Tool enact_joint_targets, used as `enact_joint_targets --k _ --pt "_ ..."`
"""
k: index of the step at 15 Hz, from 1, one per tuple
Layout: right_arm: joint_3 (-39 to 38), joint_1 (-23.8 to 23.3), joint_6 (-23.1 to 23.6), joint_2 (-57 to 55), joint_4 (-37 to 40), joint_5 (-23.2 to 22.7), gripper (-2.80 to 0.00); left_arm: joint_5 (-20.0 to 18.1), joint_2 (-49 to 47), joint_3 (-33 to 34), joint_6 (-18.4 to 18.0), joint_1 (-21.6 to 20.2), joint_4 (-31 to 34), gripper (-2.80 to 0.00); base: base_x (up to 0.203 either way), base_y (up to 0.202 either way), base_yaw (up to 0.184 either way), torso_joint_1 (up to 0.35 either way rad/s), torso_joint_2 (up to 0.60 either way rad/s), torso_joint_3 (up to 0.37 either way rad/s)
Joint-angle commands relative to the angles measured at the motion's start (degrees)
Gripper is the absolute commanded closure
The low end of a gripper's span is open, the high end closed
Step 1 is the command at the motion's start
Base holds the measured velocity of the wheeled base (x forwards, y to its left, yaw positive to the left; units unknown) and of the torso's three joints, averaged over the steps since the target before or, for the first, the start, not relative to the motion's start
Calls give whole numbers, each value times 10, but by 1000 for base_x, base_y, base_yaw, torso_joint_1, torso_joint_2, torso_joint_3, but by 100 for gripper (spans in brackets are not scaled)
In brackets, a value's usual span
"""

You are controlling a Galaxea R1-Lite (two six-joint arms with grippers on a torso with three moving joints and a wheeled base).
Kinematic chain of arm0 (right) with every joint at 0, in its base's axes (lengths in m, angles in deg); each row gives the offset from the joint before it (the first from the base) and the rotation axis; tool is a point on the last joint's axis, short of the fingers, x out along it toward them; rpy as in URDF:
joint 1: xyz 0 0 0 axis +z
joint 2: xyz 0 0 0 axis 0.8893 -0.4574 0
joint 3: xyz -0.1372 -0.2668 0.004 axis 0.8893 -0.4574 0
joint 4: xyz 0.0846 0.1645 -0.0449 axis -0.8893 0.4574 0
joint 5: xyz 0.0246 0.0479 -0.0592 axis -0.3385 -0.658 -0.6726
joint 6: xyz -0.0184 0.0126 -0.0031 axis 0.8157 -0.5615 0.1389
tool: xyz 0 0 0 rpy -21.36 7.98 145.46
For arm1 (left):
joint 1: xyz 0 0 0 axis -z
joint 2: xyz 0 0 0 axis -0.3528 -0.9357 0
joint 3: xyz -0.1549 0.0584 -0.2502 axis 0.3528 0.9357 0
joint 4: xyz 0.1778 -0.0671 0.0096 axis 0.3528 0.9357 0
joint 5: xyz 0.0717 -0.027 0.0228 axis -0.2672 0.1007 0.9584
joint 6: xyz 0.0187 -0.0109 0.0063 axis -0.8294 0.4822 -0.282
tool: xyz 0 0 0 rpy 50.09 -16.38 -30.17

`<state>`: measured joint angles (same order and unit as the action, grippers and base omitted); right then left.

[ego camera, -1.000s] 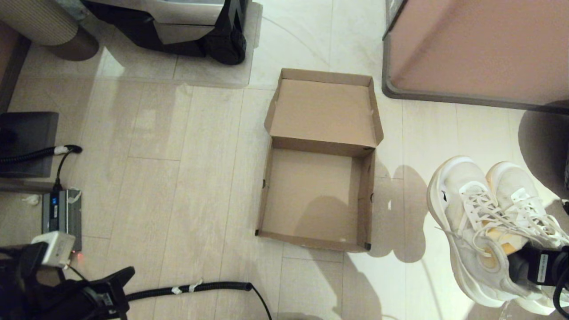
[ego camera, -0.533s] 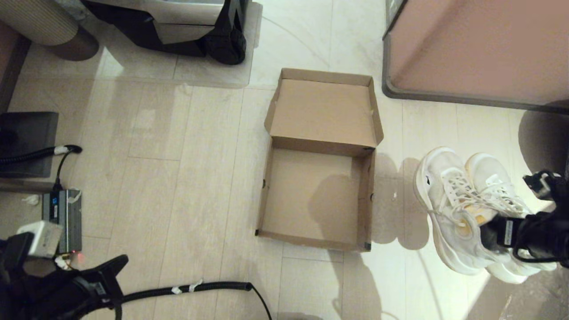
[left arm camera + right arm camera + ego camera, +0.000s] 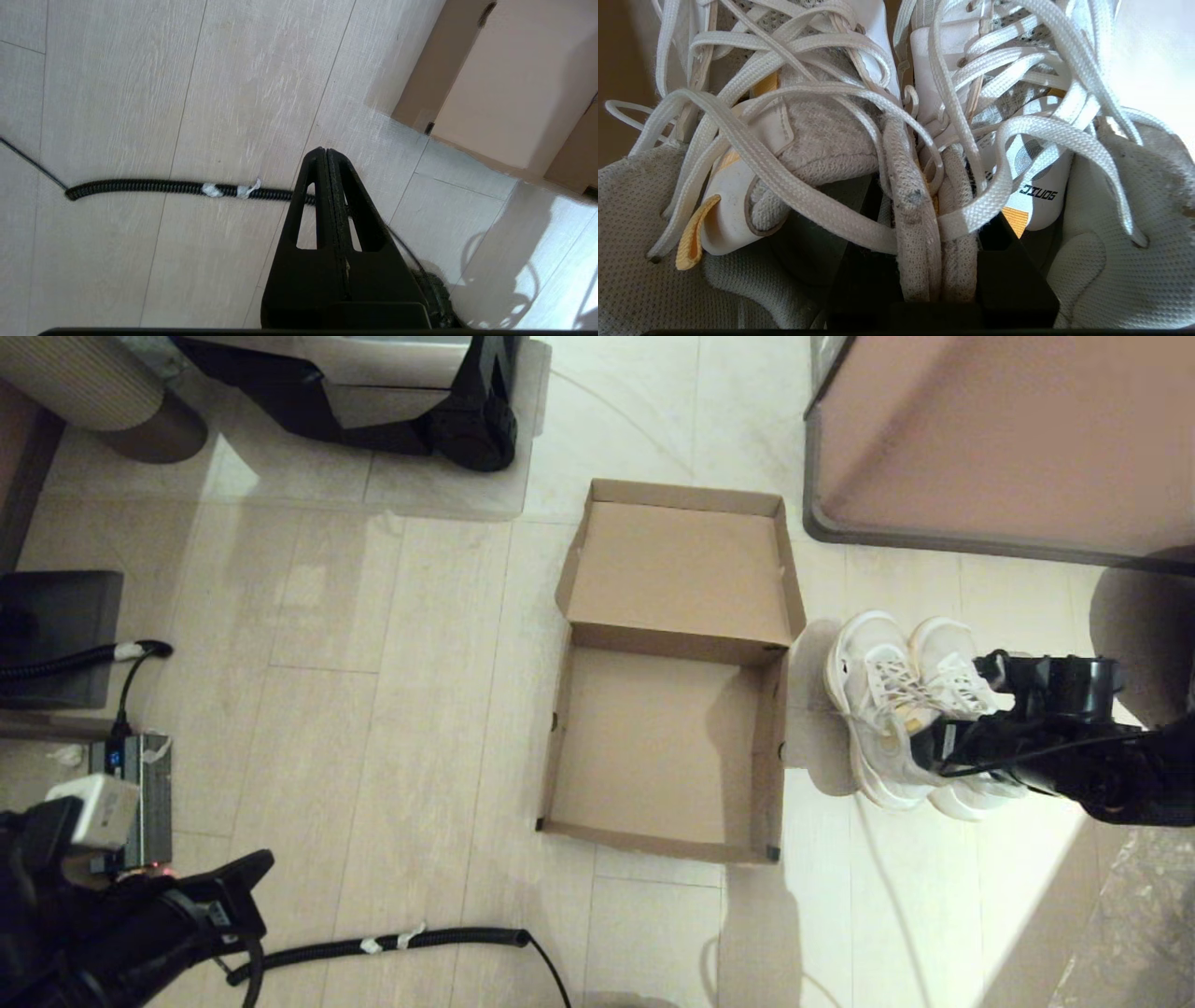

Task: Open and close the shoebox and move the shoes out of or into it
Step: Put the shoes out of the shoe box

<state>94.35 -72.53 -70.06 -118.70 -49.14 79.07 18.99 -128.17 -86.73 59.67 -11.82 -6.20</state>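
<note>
The brown cardboard shoebox (image 3: 569, 756) stands open and empty on the floor, its flap lid (image 3: 681, 569) laid back on the far side; one box corner (image 3: 427, 126) shows in the left wrist view. The pair of white sneakers (image 3: 887, 700) hangs just right of the box, toes pointing away from me. My right gripper (image 3: 934, 742) is shut on the two inner collars (image 3: 934, 242) of the shoes, pinched together, one finger inside each shoe. My left gripper (image 3: 238, 896) is parked low at the near left, shut and holding nothing (image 3: 325, 151).
A large pinkish-brown cabinet (image 3: 1008, 439) with a grey rim stands at the far right. A black ribbed cable (image 3: 392, 943) lies on the floor near the left gripper. A power adapter (image 3: 131, 784) and a dark mat (image 3: 56, 635) sit left; a black machine (image 3: 373, 392) stands far left.
My right gripper has carried the sneakers left and away from me, from the near right corner to just beside the box's right wall. The left arm only shifted slightly.
</note>
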Motion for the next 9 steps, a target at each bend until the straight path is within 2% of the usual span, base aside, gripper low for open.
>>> enact_joint_targets --k 1,4,9 --pt "92 0 2 -119 -4 2 0 0 -8 -1 0 0 5 0 0 0 0 0 0 0" --pt "165 0 16 -175 3 4 0 -2 -29 -5 0 0 6 0 0 0 0 0 0 0" --pt "165 0 17 -173 8 5 0 -1 -31 -6 1 0 6 0 0 0 0 0 0 0"
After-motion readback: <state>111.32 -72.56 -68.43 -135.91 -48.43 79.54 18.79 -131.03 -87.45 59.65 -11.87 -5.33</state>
